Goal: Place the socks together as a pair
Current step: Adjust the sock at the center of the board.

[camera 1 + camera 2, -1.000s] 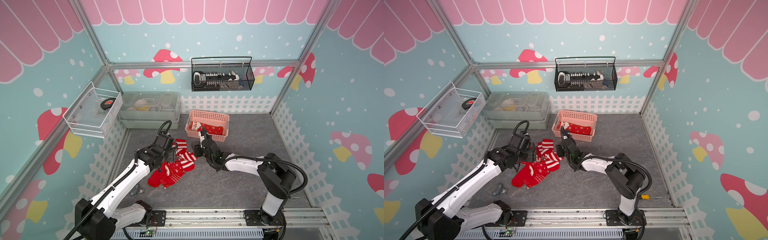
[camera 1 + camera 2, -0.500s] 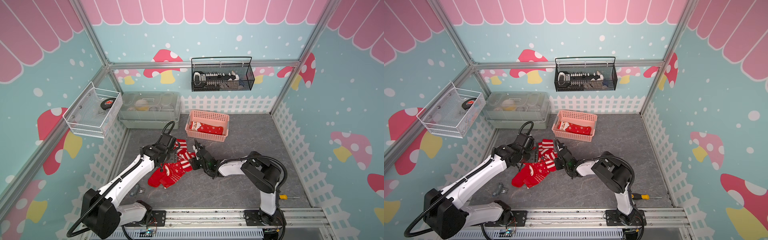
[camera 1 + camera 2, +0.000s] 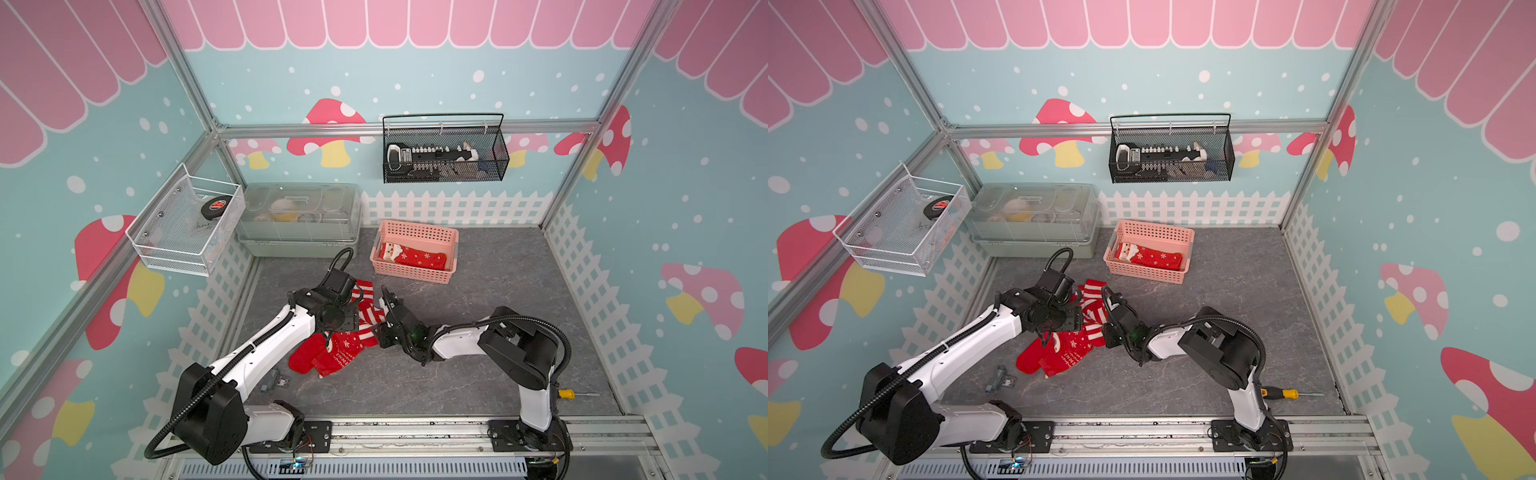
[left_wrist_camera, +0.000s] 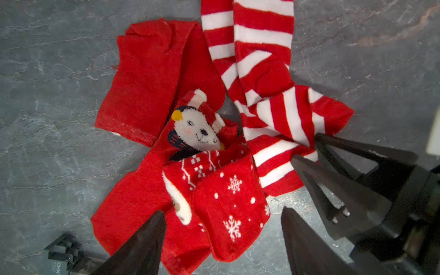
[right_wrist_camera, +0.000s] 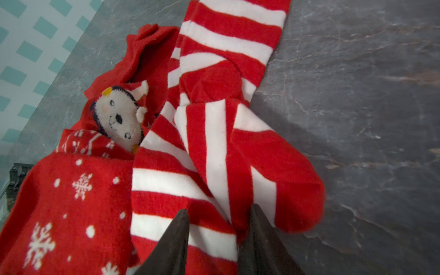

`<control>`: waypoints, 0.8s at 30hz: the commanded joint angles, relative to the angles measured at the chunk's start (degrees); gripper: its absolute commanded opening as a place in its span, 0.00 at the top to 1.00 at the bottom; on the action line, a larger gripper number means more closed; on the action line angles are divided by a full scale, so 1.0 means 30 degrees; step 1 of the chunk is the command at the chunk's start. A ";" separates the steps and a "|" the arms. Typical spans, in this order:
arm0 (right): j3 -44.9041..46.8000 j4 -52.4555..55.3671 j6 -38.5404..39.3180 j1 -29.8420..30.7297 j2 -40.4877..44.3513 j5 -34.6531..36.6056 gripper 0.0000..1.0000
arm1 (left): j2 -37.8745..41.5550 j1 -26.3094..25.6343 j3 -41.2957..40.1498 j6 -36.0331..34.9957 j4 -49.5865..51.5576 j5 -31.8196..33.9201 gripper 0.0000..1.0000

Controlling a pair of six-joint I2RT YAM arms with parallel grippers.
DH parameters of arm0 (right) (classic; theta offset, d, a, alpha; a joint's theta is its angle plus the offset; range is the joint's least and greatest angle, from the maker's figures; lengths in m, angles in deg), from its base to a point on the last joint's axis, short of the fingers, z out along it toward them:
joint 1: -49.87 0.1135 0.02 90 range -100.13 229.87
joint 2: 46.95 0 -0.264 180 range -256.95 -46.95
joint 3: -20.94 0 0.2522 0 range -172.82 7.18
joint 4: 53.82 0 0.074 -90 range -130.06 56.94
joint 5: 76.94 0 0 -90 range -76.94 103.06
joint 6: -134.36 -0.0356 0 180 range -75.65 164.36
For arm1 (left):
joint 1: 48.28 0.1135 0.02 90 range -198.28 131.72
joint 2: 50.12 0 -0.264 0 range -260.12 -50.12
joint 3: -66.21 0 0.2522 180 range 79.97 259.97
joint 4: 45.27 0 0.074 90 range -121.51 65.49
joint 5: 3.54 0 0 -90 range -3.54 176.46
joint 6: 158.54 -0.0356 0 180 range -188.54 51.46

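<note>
The right gripper [image 5: 219, 209] has left the front wall of the pink basket [image 3: 415, 272] and come down on the striped sock [image 5: 214, 142] lying on the bench [image 3: 478, 374] nearer the robot than that basket. Its jaws have narrowed onto a fold of that sock.

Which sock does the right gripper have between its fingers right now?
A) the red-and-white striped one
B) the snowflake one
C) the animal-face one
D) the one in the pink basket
A: in the right wrist view, the right gripper has both fingers against a fold of the red-and-white striped sock.
</note>
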 commanded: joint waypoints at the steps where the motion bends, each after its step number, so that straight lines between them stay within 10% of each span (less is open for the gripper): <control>1: 0.0155 -0.0115 -0.0244 0.0731 0.0744 0.0350 0.59 | 0.0879 0.0639 -0.0237 0.0805 0.0331 0.0621 0.23; 14: -0.0526 0.1243 -0.0789 0.1742 0.1708 0.1411 0.50 | 0.2055 0.2754 -0.1172 0.2432 -0.0053 -0.0519 0.24; 17: 0.0091 0.0719 -0.0895 0.1715 0.1739 0.1897 0.51 | 0.3002 0.2658 -0.2552 0.4603 -0.0288 -0.0908 0.41; 24: 0.1510 -0.0175 -0.0958 0.1711 0.2680 0.2986 0.52 | 0.4262 0.0574 -0.4282 0.7021 -0.1286 0.1397 0.45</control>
